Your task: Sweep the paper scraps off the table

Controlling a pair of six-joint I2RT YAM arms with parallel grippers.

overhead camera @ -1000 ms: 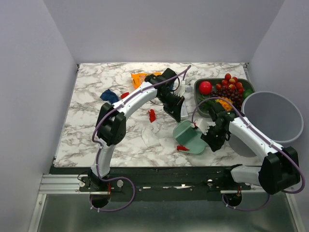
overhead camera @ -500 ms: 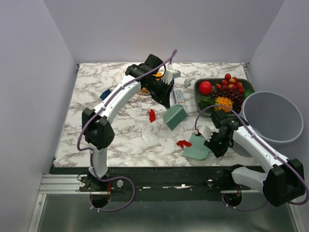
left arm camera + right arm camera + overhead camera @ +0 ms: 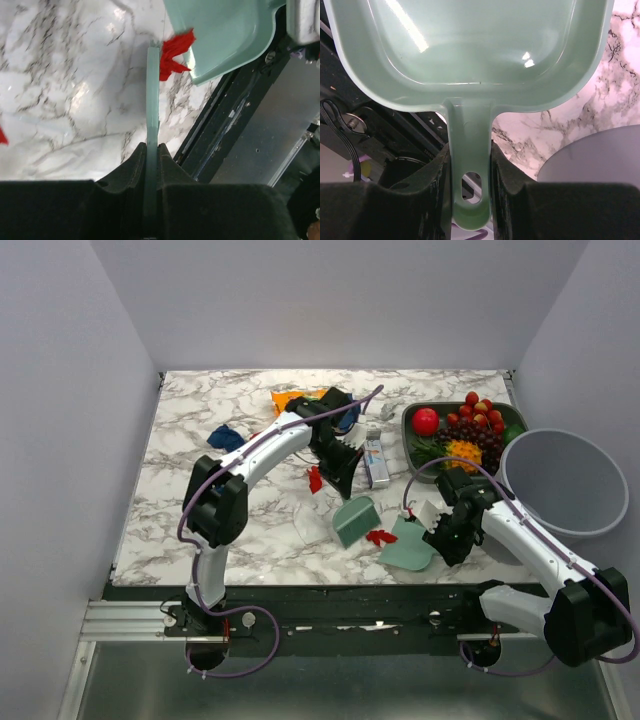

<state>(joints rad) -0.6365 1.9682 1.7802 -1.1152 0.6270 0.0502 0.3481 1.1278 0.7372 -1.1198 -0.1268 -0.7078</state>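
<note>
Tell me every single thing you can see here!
table: one, white marble with grey veins, under everything
red paper scraps: three visible, red, one mid-table, one at the dustpan's lip, one partly behind the left arm
blue paper scrap: one, dark blue, far left
snack bag: one, orange, far middle
small box: one, white and blue, left of the fruit tray
fruit tray: one, dark green, far right, full of fruit
bin: one, grey, right edge
brush: one, pale green, near middle
dustpan: one, pale green, near right
left hand: one, black, shut on brush
right hand: one, black, shut on dustpan
</note>
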